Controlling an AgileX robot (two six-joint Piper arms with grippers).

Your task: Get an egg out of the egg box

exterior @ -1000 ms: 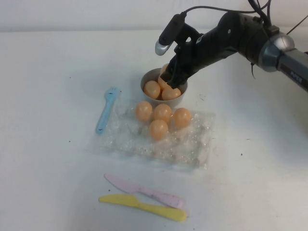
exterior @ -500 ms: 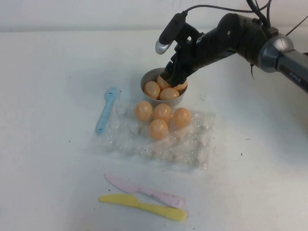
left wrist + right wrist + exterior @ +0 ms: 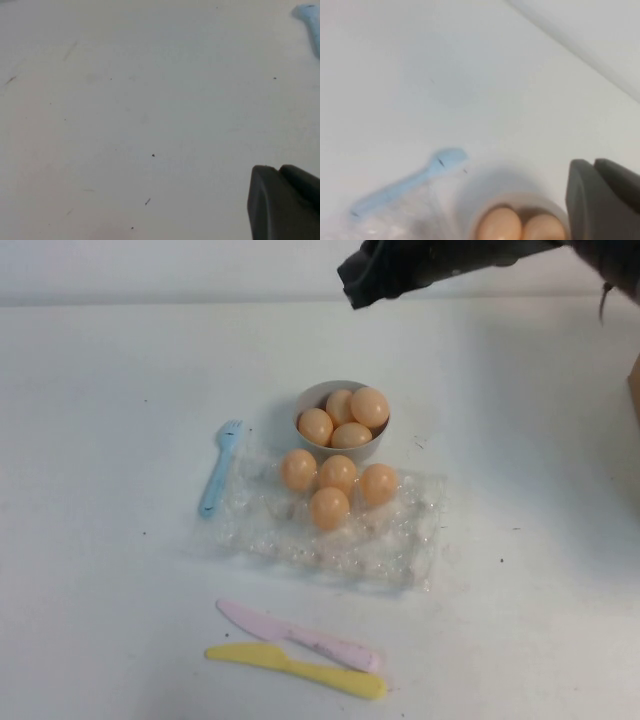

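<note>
The egg box (image 3: 400,545), a clear crinkly tray, lies mid-table with several pale orange eggs (image 3: 329,508) in its far cups. A grey bowl (image 3: 309,400) just behind it holds several more eggs (image 3: 369,406). My right gripper (image 3: 362,282) hangs high above and behind the bowl at the top edge of the high view; nothing shows in it. In the right wrist view the right gripper (image 3: 602,200) is over the bowl (image 3: 480,212) with two eggs (image 3: 500,225) showing. My left gripper (image 3: 282,202) is over bare table, out of the high view.
A blue plastic fork (image 3: 219,469) lies left of the egg box; it also shows in the right wrist view (image 3: 410,182). A pink knife (image 3: 300,636) and a yellow knife (image 3: 295,670) lie near the front edge.
My right gripper has risen from the bowl up and back to the top edge of the view. An egg it was on now lies in the bowl.
</note>
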